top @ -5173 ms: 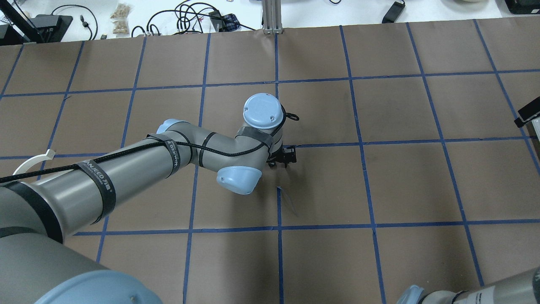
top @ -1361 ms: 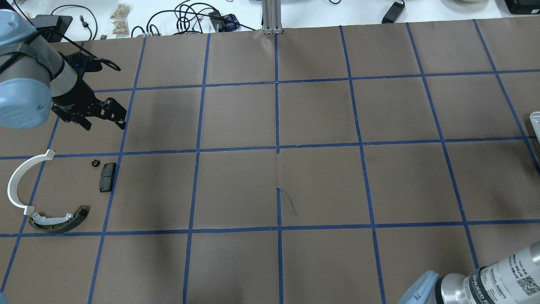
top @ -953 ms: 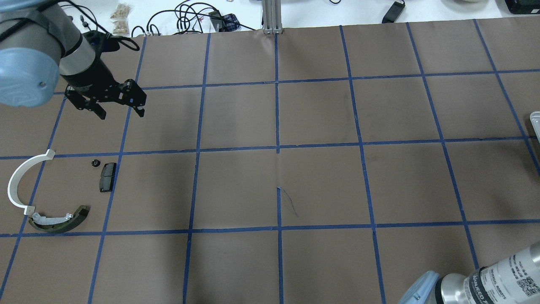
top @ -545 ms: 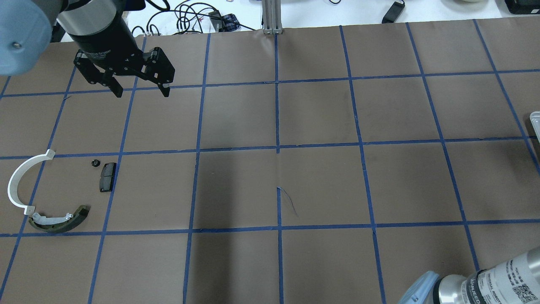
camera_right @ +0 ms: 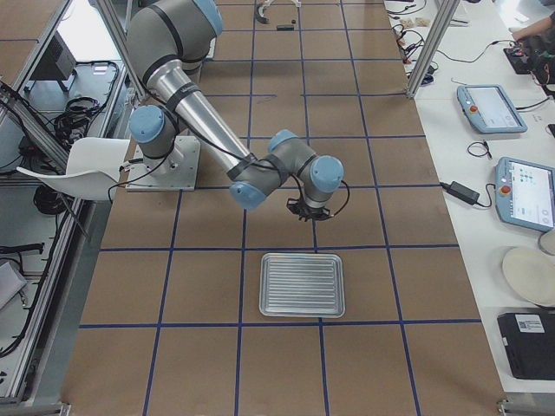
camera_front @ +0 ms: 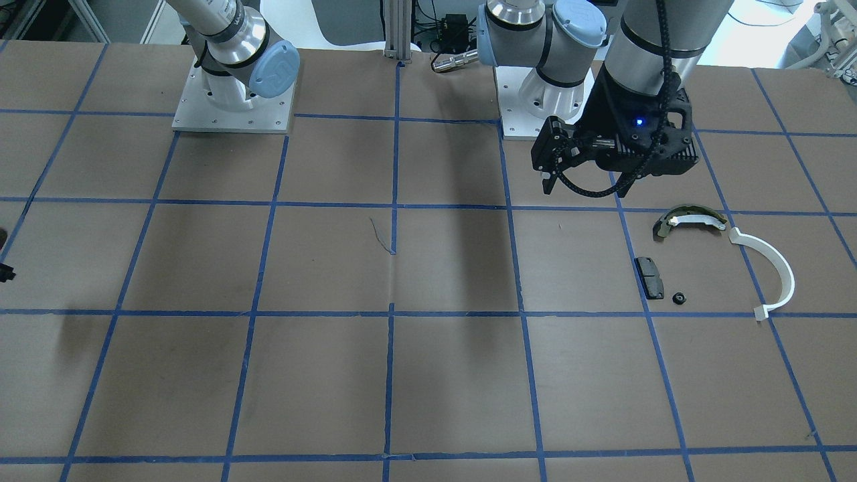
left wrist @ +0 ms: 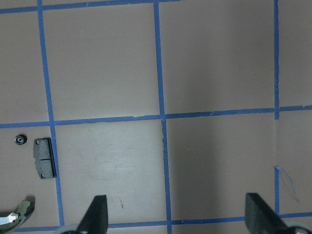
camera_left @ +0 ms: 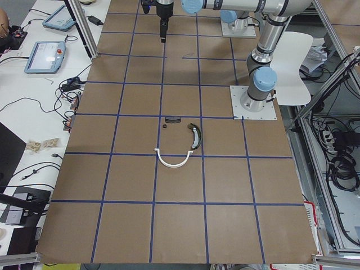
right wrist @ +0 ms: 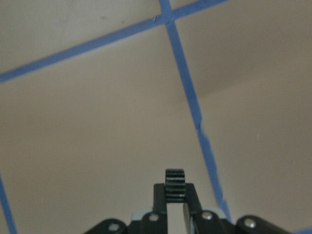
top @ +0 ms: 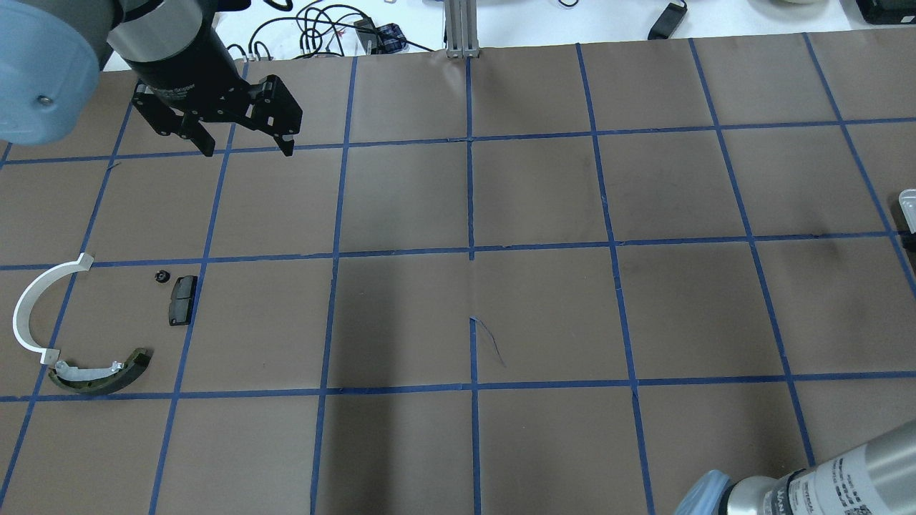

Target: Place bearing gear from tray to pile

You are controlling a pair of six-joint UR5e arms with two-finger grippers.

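The pile lies at the table's left: a white C-shaped arc (top: 28, 304), an olive-and-white curved shoe (top: 100, 372), a small black pad (top: 182, 300) and a tiny black gear (top: 161, 276) beside the pad. My left gripper (top: 248, 146) hangs high over the far left squares, open and empty; its wrist view shows both fingers (left wrist: 97, 214) wide apart over bare table, the pad (left wrist: 43, 158) off to the left. My right gripper (right wrist: 175, 200) is shut on a small black bearing gear (right wrist: 175, 184), above bare table next to the silver tray (camera_right: 302, 284).
The tray's corner shows at the overhead view's right edge (top: 907, 199), and no parts show on its ribbed bed in the right side view. Cables and small items lie on the white bench (top: 322, 28) beyond the far edge. Blue tape lines grid the brown table.
My left gripper, over the table's middle five seconds ago, has swung to the far left, then risen and drifted right, staying open. The pile has not moved.
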